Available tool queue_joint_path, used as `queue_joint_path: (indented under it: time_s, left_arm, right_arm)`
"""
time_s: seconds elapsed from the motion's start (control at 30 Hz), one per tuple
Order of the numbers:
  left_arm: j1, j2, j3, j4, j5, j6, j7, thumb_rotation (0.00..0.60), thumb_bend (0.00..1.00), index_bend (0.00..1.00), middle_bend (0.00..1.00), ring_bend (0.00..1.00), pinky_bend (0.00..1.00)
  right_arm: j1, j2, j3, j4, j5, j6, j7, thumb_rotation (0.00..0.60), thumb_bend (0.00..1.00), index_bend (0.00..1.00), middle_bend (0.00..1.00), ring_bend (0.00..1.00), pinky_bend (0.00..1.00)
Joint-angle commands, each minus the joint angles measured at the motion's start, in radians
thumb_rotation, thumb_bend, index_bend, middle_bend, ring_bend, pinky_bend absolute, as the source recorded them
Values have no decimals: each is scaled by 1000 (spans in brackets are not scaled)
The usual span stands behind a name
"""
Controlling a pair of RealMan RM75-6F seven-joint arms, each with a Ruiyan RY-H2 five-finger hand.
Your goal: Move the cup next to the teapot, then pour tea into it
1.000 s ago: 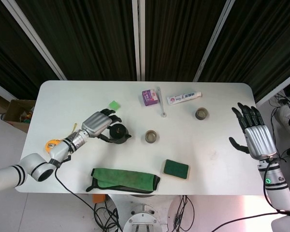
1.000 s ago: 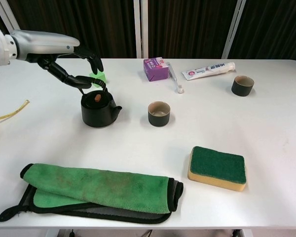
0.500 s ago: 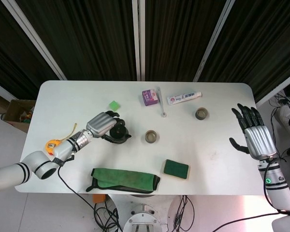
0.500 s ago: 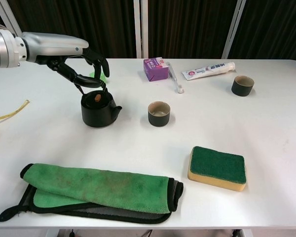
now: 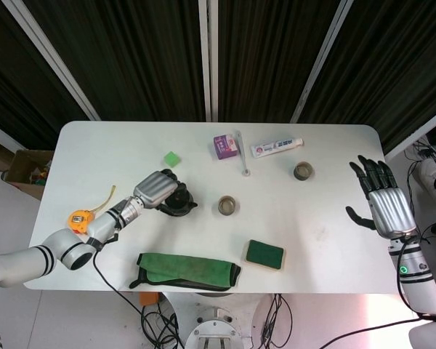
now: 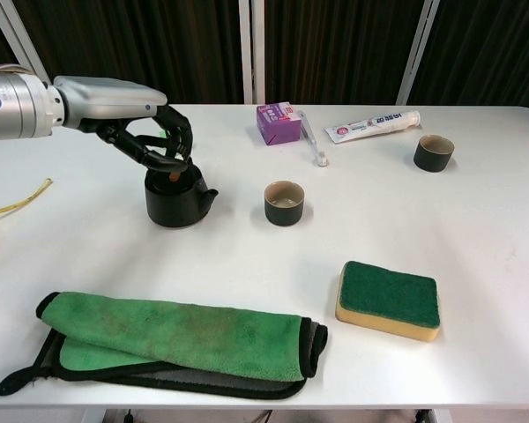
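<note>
The black teapot stands on the white table, left of centre. My left hand is over it, its fingers curled around the arched handle. A dark cup stands upright just to the right of the teapot, a short gap between them. A second dark cup stands further right and back. My right hand hovers off the table's right edge with its fingers spread and nothing in it; the chest view does not show it.
A folded green cloth and a green sponge lie along the front. At the back are a purple box, a toothpaste tube and a small green block. A tape measure lies at the left.
My left hand has come down over the teapot and its fingers have closed around the handle. The teapot, both cups and my right hand have stayed put.
</note>
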Motion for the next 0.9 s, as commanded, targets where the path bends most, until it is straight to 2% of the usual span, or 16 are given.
queue_joint_path:
  time_s: [0.03,0.17,0.9]
  left_arm:
    - [0,0,1,-3,3,2,4,201,206,394,461,317,201]
    - [-3,1,0,-5,-5,-6,10,203,206,405,470,354,202]
    - [3,10,7,-27,-20,-21,16,203,206,448,518,394,212]
  right_arm:
    - [0,0,1,2,1,0,2,600,228,0,0,0,0]
    - [-1,-2,0,6,0,-1,5,600,230,0,0,0,0]
    - [-1,-16,-3,25,4,-14,11,600,231,0,0,0,0]
